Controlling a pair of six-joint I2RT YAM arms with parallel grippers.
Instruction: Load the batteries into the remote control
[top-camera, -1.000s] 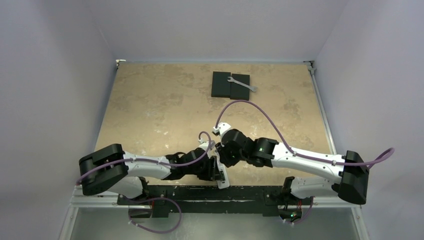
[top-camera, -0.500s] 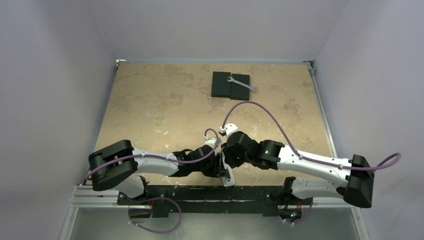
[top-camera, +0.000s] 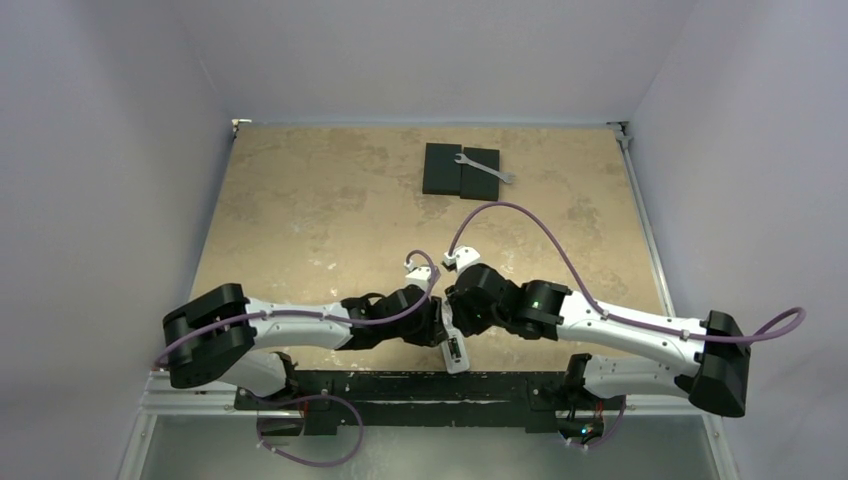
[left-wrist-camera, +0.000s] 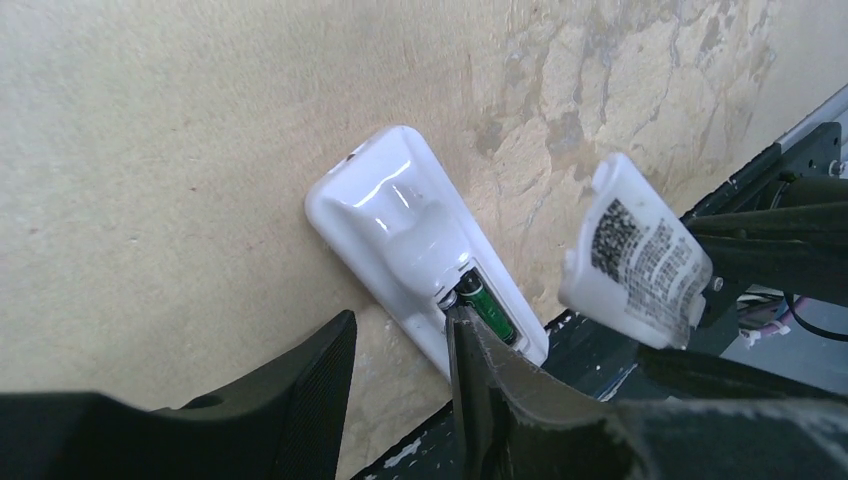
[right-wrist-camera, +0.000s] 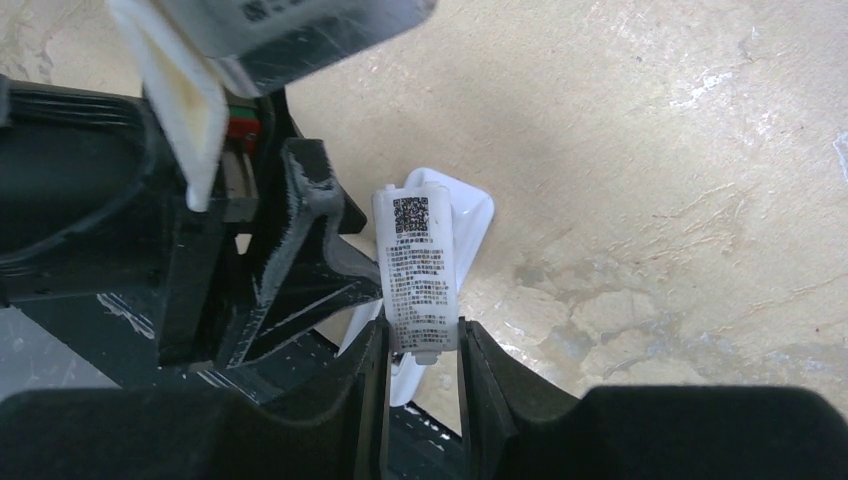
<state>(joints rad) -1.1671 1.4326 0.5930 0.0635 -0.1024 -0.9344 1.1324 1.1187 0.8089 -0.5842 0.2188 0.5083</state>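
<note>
The white remote control (left-wrist-camera: 400, 220) lies face down at the table's near edge, also seen from above (top-camera: 455, 352). Its battery recess is uncovered, with a green-wrapped battery (left-wrist-camera: 487, 312) lying inside. My left gripper (left-wrist-camera: 400, 330) is open: its right finger's tip touches the recess rim at the battery's end, and the other finger hangs over bare table. My right gripper (right-wrist-camera: 422, 330) is shut on the white battery cover (right-wrist-camera: 418, 270) with its printed label. It holds the cover tilted just above and right of the remote (right-wrist-camera: 470, 215).
Two flat black blocks (top-camera: 460, 170) with a silver wrench (top-camera: 487, 168) across them sit at the far middle of the table. The black mounting rail (top-camera: 400, 385) runs right in front of the remote. Both arms crowd together over the near centre.
The left gripper has shifted slightly toward the far side of the table, and the right gripper has barely moved. The cover stays in the right gripper.
</note>
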